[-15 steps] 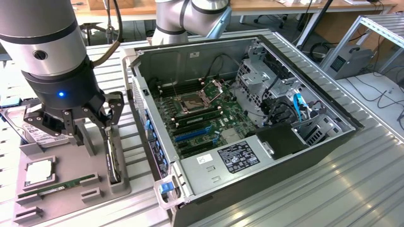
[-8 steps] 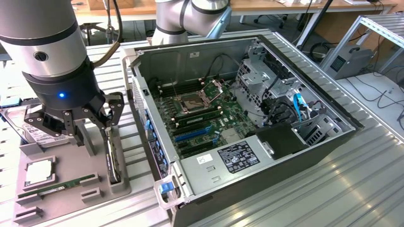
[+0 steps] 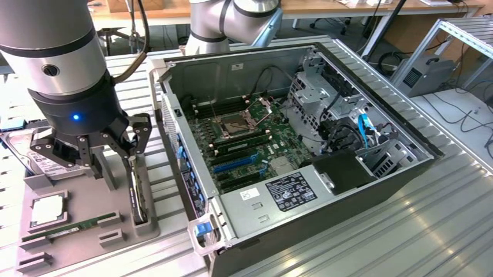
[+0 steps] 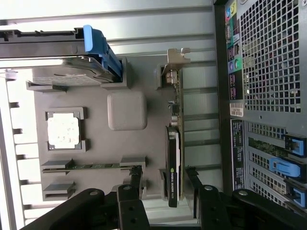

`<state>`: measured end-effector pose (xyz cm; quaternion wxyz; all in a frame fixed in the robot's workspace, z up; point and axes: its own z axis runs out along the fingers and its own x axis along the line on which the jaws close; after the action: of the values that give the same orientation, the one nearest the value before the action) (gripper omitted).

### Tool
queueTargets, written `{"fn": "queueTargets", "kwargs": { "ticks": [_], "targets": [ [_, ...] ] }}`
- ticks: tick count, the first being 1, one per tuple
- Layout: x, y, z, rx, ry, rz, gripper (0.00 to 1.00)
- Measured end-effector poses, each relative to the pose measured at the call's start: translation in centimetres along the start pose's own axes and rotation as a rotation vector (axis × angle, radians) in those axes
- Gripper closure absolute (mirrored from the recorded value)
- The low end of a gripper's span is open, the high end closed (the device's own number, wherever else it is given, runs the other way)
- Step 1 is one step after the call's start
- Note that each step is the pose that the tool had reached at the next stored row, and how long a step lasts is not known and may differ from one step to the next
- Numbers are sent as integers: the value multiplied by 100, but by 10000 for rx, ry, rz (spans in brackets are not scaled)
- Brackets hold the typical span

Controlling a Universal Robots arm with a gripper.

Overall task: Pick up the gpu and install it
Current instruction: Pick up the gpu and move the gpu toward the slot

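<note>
the work is at its very beginning: the gpu (image 3: 138, 196) has not been lifted and stands on its long edge in a slot of the grey tray (image 3: 85, 202) at the lower left of the exterior view, with its silver bracket at the far end as the wrist view shows it. the gripper (image 3: 115, 156) hangs right over the card, and its fingers (image 4: 135, 182) are spread wide, one on each side of the black card body and apart from it, so nothing is pinched or carried. the rest of the tray is full as well: a cpu chip (image 3: 48, 210) lies flat in its pocket, a green ram stick (image 3: 69, 227) rests between two small holders near the bottom left corner of the exterior view, and a hard drive (image 4: 57, 72) in a blue carrier sits at the tray's far end. the computer case (image 3: 324, 231) lies open on the slatted metal worktop (image 3: 400, 231) in the middle of the exterior view, just beside the tray, and the blue expansion slots (image 3: 235, 163) on its motherboard (image 3: 254, 144) look bare, with no card seated. by my reading, then, closing on the card, lifting it, carrying it to the case and pressing it into a slot are all left to do; only the approach to the card appears done.
</note>
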<state>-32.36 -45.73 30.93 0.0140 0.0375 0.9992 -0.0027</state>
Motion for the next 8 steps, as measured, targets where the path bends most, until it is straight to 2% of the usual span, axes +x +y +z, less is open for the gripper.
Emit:
{"fn": "queueTargets", "kwargs": {
  "ticks": [8],
  "targets": [
    [1, 0, 18, 0, 0, 0, 52]
  ]
}}
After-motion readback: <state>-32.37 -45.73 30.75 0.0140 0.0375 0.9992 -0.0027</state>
